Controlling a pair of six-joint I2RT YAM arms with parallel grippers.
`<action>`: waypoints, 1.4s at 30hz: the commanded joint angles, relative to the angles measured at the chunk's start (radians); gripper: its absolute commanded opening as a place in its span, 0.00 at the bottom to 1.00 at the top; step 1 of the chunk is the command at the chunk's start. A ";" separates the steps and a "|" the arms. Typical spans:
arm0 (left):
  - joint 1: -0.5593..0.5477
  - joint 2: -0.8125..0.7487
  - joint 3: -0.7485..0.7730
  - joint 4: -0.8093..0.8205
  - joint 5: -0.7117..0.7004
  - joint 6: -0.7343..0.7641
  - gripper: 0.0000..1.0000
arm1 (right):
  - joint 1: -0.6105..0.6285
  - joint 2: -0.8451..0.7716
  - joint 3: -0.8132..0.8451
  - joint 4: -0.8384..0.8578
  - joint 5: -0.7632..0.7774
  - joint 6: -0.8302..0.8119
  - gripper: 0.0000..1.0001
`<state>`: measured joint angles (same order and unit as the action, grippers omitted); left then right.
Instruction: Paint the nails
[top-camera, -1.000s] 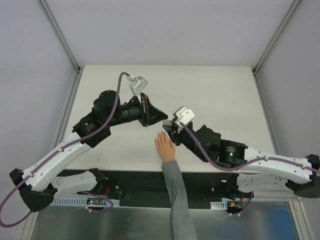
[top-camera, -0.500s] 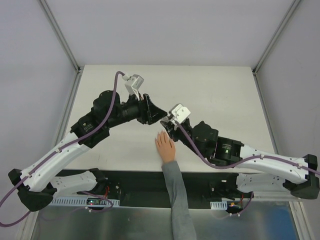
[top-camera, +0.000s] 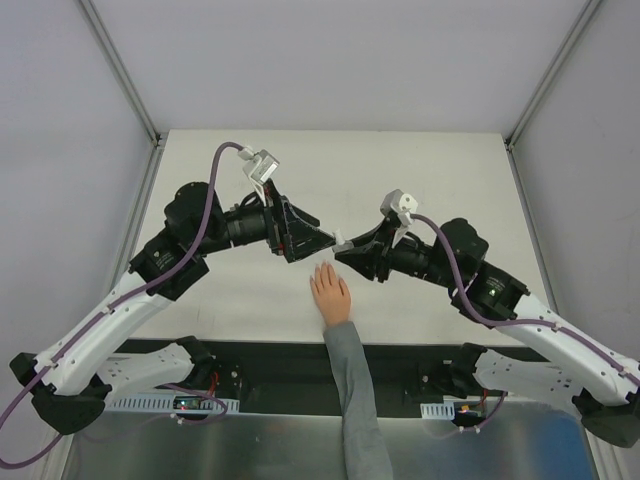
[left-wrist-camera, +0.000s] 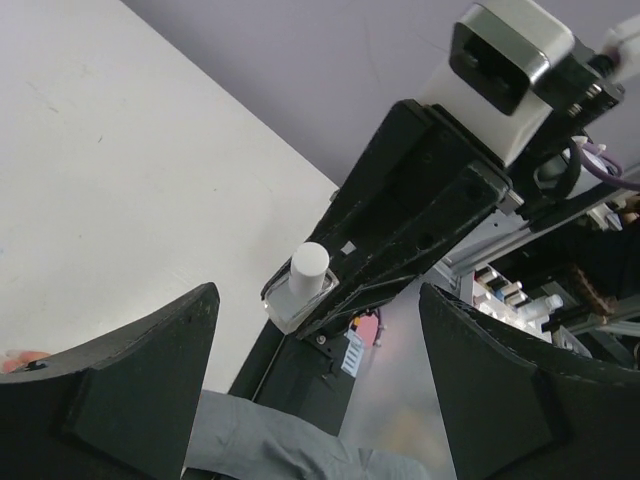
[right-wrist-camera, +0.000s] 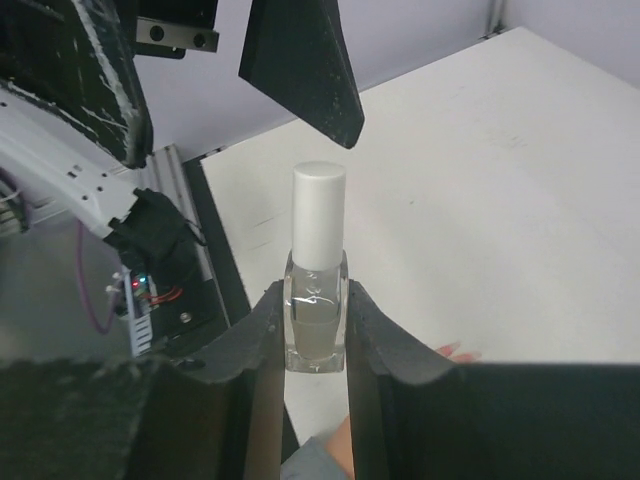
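Observation:
A pale hand (top-camera: 330, 292) with a grey sleeve (top-camera: 352, 390) lies palm down on the table's near edge. Its nails (top-camera: 322, 268) at the fingertips are barely distinguishable from the skin. Just above the fingertips, my right gripper (top-camera: 347, 249) is shut on a small clear bottle (right-wrist-camera: 318, 305) with a white cap (right-wrist-camera: 320, 215), held upright between its fingers (right-wrist-camera: 262, 345). My left gripper (top-camera: 322, 239) faces it from the left, jaws wide open, empty. In the left wrist view the bottle (left-wrist-camera: 303, 283) sits beyond the left gripper (left-wrist-camera: 318, 300), apart from it.
The white table (top-camera: 440, 180) stretches behind both arms. A black strip with the arm bases (top-camera: 190, 365) runs along the near edge. One left fingertip (right-wrist-camera: 305, 70) hangs just above the cap in the right wrist view, with pink fingertips (right-wrist-camera: 455, 352) low right.
My left gripper has gone from shut to wide open and drawn slightly left. The right arm has swung round to the right, still holding the bottle by the fingertips.

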<state>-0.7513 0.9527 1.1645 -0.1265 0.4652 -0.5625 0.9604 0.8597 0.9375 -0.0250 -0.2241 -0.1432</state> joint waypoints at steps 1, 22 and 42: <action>0.020 0.014 -0.008 0.114 0.168 -0.027 0.77 | -0.064 -0.028 -0.005 0.043 -0.271 0.099 0.01; 0.020 0.118 -0.020 0.277 0.411 -0.106 0.37 | -0.106 -0.028 -0.012 0.109 -0.247 0.131 0.00; -0.117 0.130 0.101 -0.159 -0.373 -0.042 0.00 | 0.363 0.176 0.161 0.020 0.910 -0.183 0.00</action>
<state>-0.8455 1.0679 1.2186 -0.2352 0.2199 -0.5880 1.2819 1.0206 1.0298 -0.1169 0.4858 -0.2142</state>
